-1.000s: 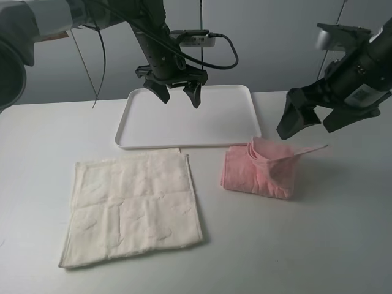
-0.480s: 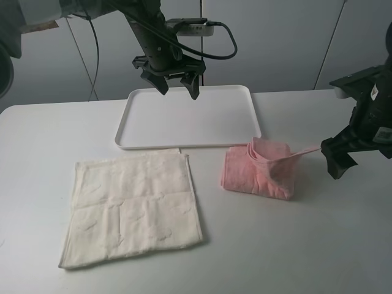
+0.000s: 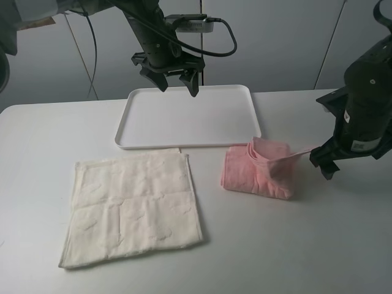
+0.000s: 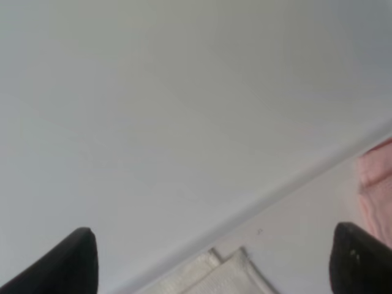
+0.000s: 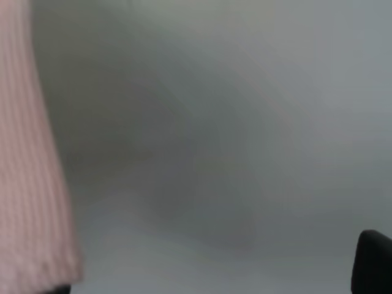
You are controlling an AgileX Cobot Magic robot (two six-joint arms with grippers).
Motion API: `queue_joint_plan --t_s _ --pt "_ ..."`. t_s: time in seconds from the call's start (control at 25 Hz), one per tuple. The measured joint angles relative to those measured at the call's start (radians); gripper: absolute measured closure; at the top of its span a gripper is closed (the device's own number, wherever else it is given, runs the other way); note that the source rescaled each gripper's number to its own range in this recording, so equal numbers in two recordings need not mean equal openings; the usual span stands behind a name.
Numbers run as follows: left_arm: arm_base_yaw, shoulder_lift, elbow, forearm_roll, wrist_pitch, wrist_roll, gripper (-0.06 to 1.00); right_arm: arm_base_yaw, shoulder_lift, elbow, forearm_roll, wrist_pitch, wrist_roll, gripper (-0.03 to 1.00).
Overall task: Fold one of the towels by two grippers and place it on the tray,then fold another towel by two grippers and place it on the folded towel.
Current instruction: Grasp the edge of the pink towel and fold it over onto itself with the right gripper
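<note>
1. The left tool (image 3: 179,89) hangs over the far edge of the tray (image 3: 184,122), its pointed fingers spread and holding nothing. In its wrist view both black fingertips (image 4: 67,263) sit wide apart above the bare white tray floor.
2. The right tool (image 3: 321,165) is low over the worktop (image 3: 294,245), just beside the pink towel (image 3: 257,168). Its fingers stand apart: the wrist view shows one dark tip at one edge and pink cloth at the other.
3. The pink towel lies on the worktop as a loosely folded bundle, just in front of the tray's near right corner.
4. A thin flap (image 3: 303,151) of it pokes out toward the right tool. Its end seems to reach the fingers, though contact cannot be made out.
5. The cream towel (image 3: 131,205) lies flat and folded once on the worktop, in front of the tray's left half, its far corner just beside the rim.
6. A pale sticker (image 3: 362,146) on the right arm carries print too small to read.
</note>
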State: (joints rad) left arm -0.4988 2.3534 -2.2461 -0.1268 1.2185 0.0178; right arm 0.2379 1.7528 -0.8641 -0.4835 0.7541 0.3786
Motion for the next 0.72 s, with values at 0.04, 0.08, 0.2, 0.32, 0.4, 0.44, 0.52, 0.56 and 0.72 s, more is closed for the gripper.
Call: queue_joint_plan --t_s 0.04,0.08,0.2,0.32,0.4,0.44,0.52,0.56,0.72 --pt "0.0 0.0 0.0 0.0 0.0 0.004 -0.03 0.0 0.0 0.0 0.013 -0.025 0.003 -0.03" --pt "0.0 0.0 0.0 0.0 0.0 0.006 -0.03 0.0 0.0 0.0 0.036 -0.051 0.004 -0.03" --pt "0.0 0.0 0.0 0.023 0.0 0.008 -0.03 0.0 0.0 0.0 0.131 -0.104 -0.014 -0.03" --pt "0.0 0.0 0.0 0.048 0.0 0.008 -0.03 0.0 0.0 0.0 0.202 -0.124 -0.043 -0.03" --pt "0.0 0.0 0.0 0.054 0.0 0.008 -0.03 0.0 0.0 0.0 0.259 -0.148 -0.071 -0.03" --pt "0.0 0.0 0.0 0.054 0.0 0.008 -0.03 0.0 0.0 0.0 0.297 -0.161 -0.086 -0.03" --pt "0.0 0.0 0.0 0.056 0.0 0.008 -0.03 0.0 0.0 -0.003 0.378 -0.193 -0.137 -0.03" --pt "0.0 0.0 0.0 0.056 0.0 0.008 -0.03 0.0 0.0 -0.006 0.423 -0.202 -0.16 -0.03" --pt "0.0 0.0 0.0 0.056 0.0 0.01 -0.03 0.0 0.0 -0.006 0.552 -0.223 -0.245 -0.03"
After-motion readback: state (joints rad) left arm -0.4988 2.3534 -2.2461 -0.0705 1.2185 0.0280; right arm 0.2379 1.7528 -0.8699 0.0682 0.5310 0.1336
